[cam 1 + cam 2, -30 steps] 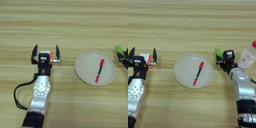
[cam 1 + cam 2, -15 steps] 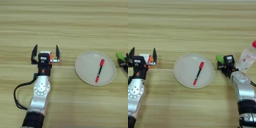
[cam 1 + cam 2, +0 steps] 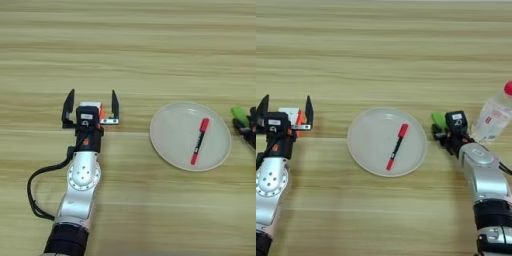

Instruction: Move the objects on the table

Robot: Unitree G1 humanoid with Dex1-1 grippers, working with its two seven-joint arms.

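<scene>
- The left claw (image 3: 90, 105) sits toward the left side of the desk (image 3: 130, 45), fingers spread wide and pointing to the far edge, gripping nothing.
- The puzzle cube (image 3: 103, 114) lies on the desk between those spread fingers, close by the right-hand one; its white face and orange side show. Whether a finger touches it, I cannot tell.
- The round pale plate (image 3: 368, 142) rests near the middle of the desk, between the two arms.
- The red marker pen (image 3: 396, 146) lies slantwise on the plate, cap end toward the far edge.
- The right claw (image 3: 442, 134) is just right of the plate's rim, fingers opening to let go of the bright-green block (image 3: 438, 120), which sticks out toward the far-left.
- A clear bottle (image 3: 494, 116) with a red cap stands upright at the right edge, just beyond the right arm.
</scene>
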